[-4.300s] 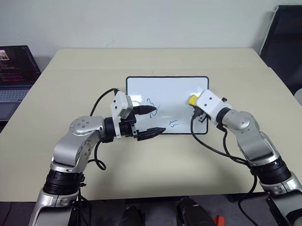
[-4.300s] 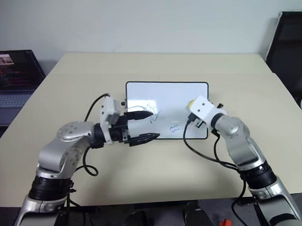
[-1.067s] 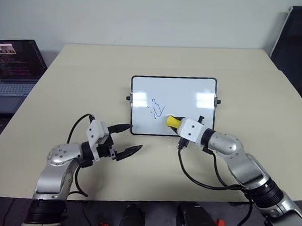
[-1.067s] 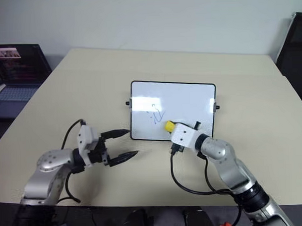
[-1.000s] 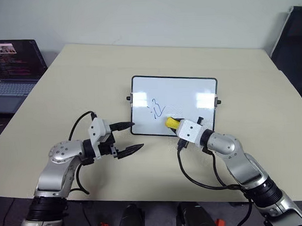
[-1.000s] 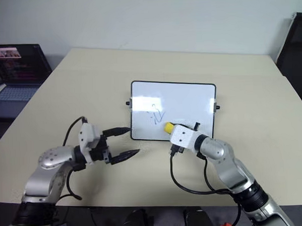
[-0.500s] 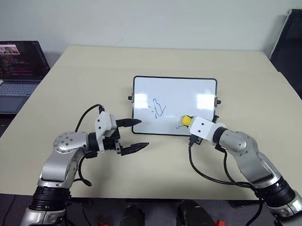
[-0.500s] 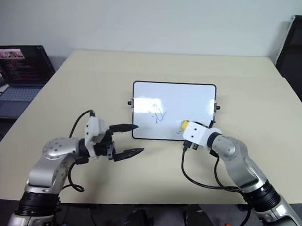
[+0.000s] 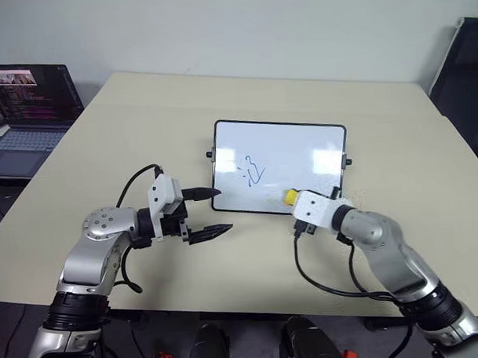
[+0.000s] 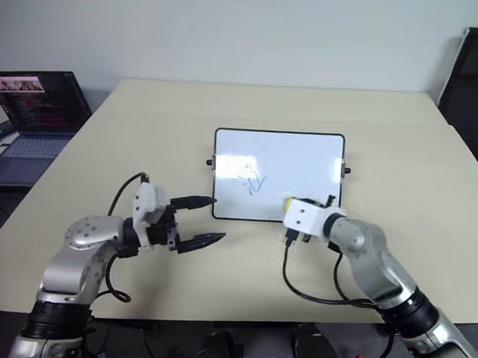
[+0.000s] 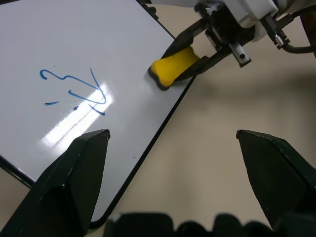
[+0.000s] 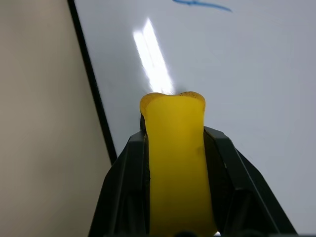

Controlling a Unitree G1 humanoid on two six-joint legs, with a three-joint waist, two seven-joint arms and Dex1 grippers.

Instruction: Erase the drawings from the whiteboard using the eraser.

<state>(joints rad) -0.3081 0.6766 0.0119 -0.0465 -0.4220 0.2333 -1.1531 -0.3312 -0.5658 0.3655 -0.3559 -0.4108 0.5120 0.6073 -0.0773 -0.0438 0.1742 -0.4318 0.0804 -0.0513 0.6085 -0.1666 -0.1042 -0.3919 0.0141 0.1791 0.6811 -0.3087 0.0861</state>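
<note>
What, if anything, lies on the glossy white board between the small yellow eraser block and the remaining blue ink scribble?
Nothing visible: only bare whiteboard separates the yellow eraser, clamped in the right gripper, from the blue scribble.

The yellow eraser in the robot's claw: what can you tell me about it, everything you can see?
The eraser is a small bright yellow block with a dark underside, and it looks soft, pinched in slightly at the waist where the right gripper is shut on it, one black finger on each side. Its free end pokes out past the fingertips and rests on the whiteboard, close to the near edge of the glossy white surface. It sits apart from the remaining blue drawings, which lie on the board's left part.
</note>
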